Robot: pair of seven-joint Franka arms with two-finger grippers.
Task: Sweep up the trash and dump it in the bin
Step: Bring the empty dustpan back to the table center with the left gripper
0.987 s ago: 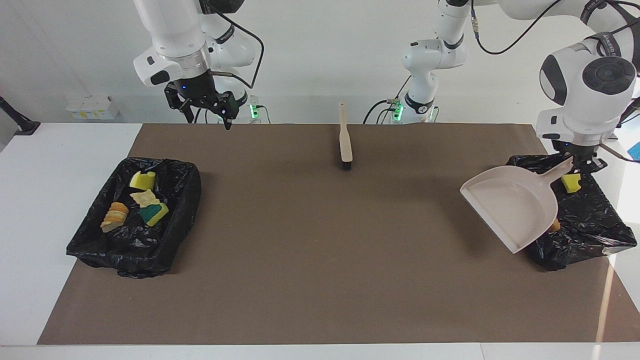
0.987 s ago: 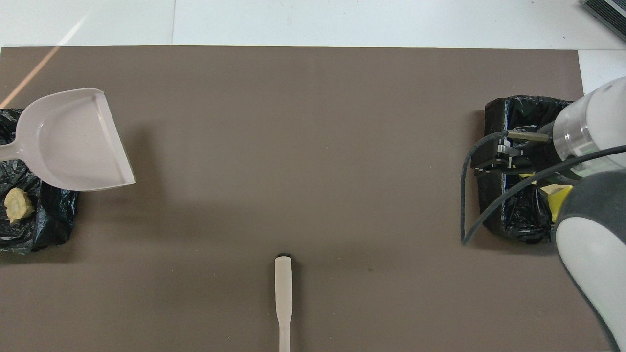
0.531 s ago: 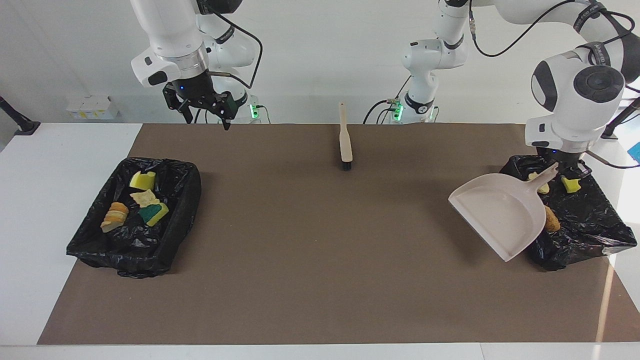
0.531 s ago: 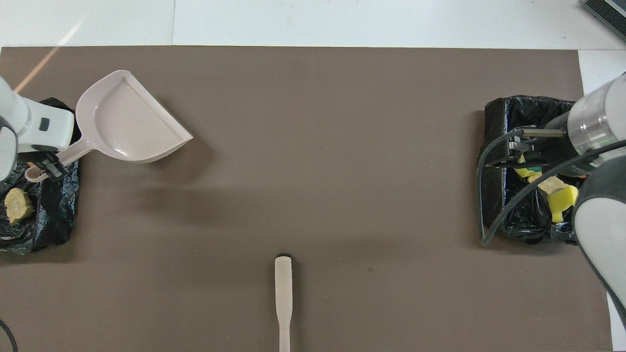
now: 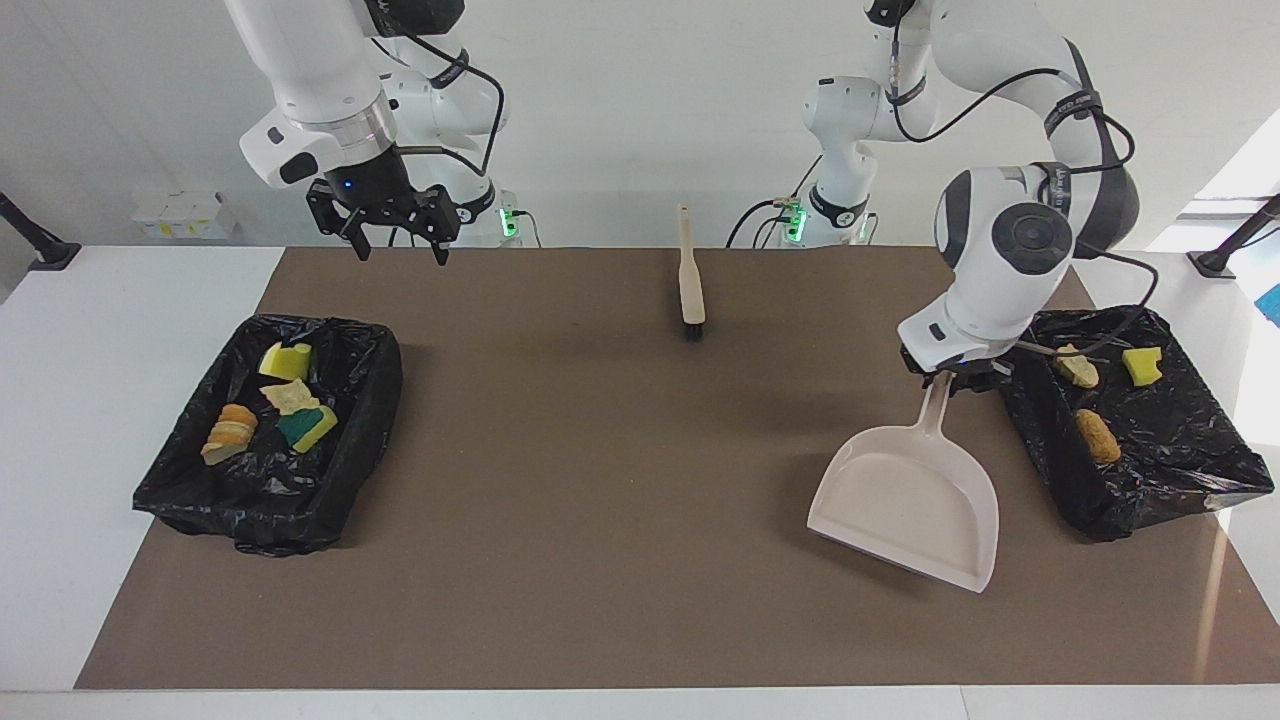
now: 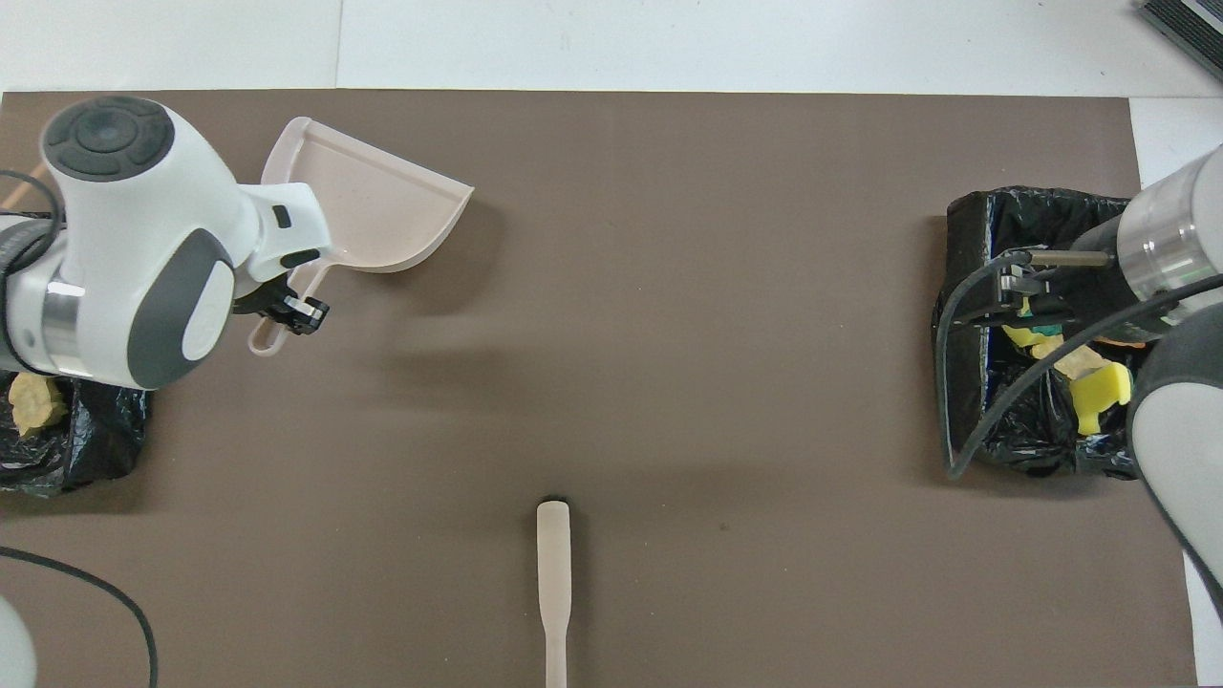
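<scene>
Left end effector [image 5: 950,380] swung dustpan [image 5: 915,500] off bin [image 5: 1190,470], over mat.

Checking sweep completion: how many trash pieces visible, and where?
7. Four in the bin at the right arm's end; three in the bin at the left arm's end. None on the mat; some may be hidden.

Left gripper [image 6: 287,315] clamps dustpan [image 6: 368,205] handle over brown mat [image 6: 669,334]; brush [image 6: 553,583] nearer robots
</scene>
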